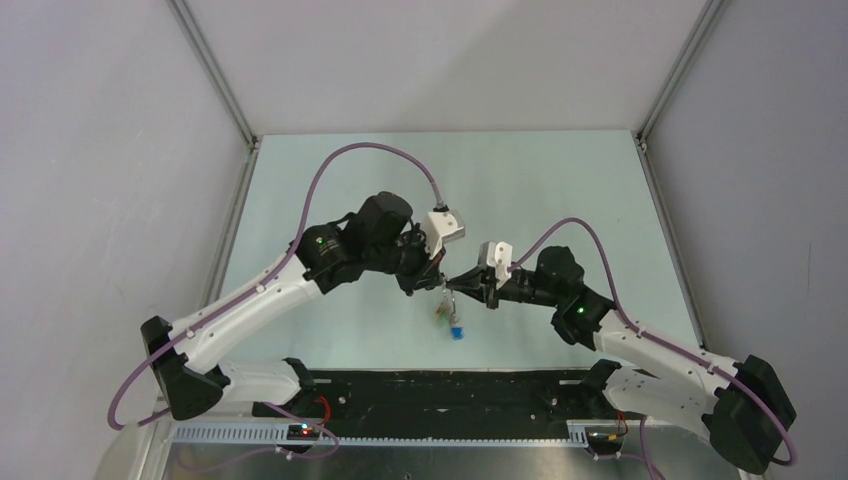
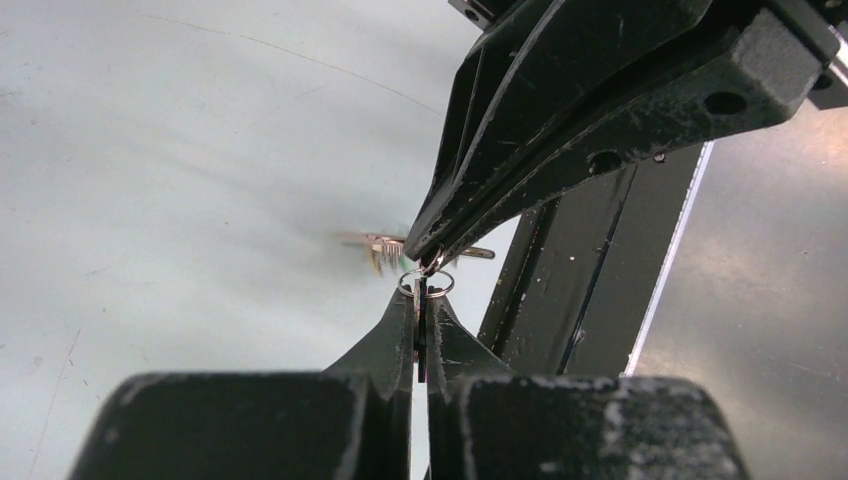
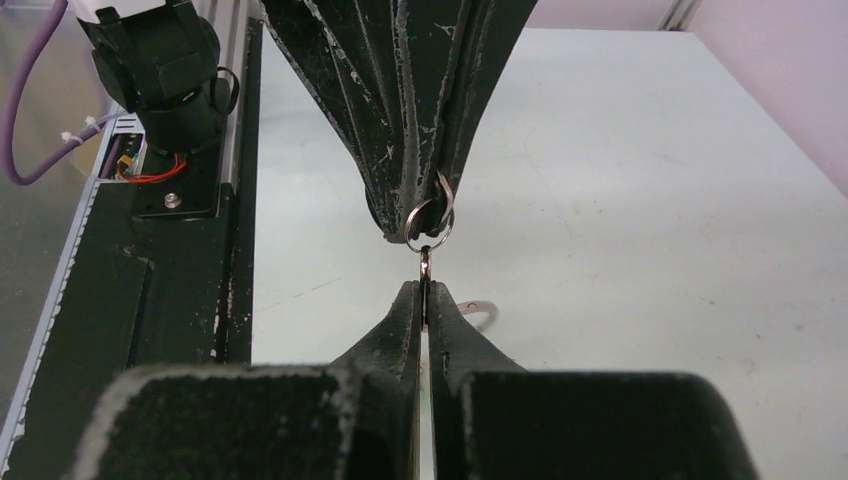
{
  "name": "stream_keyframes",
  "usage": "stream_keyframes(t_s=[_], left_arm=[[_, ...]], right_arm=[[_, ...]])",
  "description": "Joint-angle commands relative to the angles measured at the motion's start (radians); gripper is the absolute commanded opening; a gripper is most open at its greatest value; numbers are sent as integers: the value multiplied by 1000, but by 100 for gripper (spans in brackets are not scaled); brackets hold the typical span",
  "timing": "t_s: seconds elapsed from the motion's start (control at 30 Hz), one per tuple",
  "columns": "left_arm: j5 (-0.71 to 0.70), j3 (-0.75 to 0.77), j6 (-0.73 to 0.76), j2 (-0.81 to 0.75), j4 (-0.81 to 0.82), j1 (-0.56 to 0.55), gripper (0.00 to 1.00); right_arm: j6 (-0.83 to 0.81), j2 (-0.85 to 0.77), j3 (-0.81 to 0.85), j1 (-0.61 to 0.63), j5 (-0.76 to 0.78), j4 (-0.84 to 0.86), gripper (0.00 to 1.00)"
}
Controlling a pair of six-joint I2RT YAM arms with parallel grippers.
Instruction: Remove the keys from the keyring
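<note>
Above the middle of the table my two grippers meet tip to tip. My left gripper (image 1: 437, 282) (image 2: 421, 298) is shut on the keyring (image 2: 425, 284) (image 3: 428, 220), a small silver wire ring at its tips, with a thin dark strip between its fingers. My right gripper (image 1: 456, 284) (image 3: 425, 290) is shut on a thin metal key (image 3: 425, 262), seen edge-on, which reaches up to the ring. Further keys (image 1: 447, 316) hang below the meeting point, a blue head lowest. In the left wrist view they are a blur (image 2: 380, 250) behind the right gripper's tip.
The pale green table (image 1: 520, 180) lies under both arms. A black base rail (image 1: 450, 390) runs along the near edge. Metal frame posts (image 1: 240, 180) border the table's sides. A pale curved loop (image 3: 484, 312) shows behind my right gripper's finger.
</note>
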Motion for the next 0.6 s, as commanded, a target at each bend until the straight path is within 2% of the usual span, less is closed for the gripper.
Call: stream_keyframes(t_s=[0.0, 0.4, 0.57], left_arm=[[-55, 15, 40, -45, 19, -2, 0], [-99, -25, 57, -25, 17, -1, 0], [-89, -14, 48, -24, 17, -1, 0]], right_arm=[[11, -49, 1, 4, 7, -4, 0], [113, -117, 1, -62, -47, 15, 0], [121, -107, 1, -68, -7, 13, 0]])
